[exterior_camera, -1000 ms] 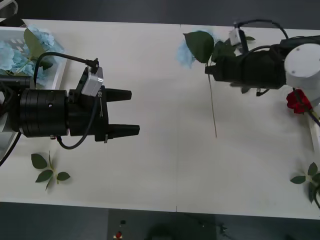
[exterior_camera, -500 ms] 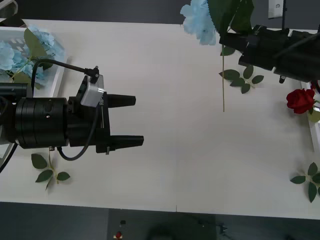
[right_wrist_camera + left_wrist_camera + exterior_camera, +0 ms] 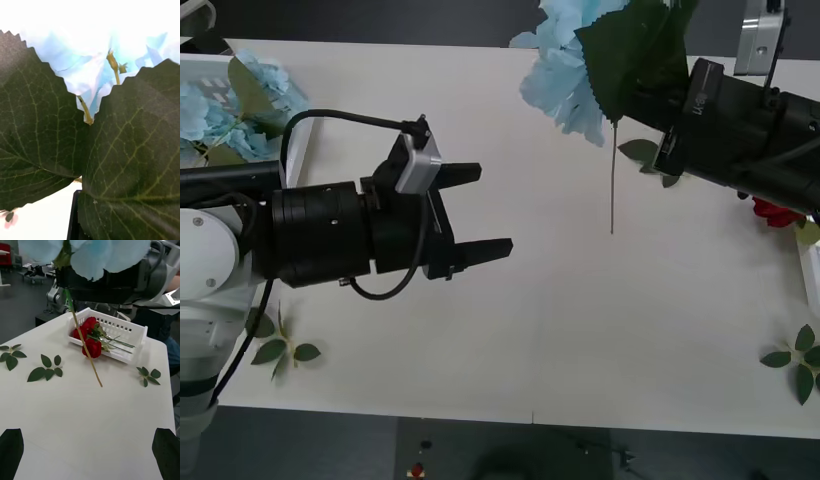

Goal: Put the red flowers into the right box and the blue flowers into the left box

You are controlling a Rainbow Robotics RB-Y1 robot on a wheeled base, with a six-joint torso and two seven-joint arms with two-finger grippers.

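My right gripper [image 3: 645,100] is shut on a blue flower [image 3: 565,70] and holds it high above the table's far right part. Its thin stem [image 3: 612,190] hangs straight down. The big dark leaves [image 3: 127,157] and pale petals [image 3: 93,71] press close to the right wrist camera. My left gripper [image 3: 495,208] hovers open over the table's middle and points toward the hanging stem [image 3: 86,348]. More blue flowers [image 3: 220,110] lie in the left box [image 3: 297,150]. Red flowers [image 3: 90,343] rest in the right box [image 3: 129,330], and one red flower [image 3: 778,213] peeks out under the right arm.
Loose green leaf sprigs lie on the white table: one near the front left [image 3: 280,345], one at the front right [image 3: 800,360], one under the right arm [image 3: 650,155]. The right box's rim [image 3: 810,265] runs along the table's right edge.
The right arm has raised the blue flower it already held much higher. The left gripper has moved right, toward the table's middle, still open.
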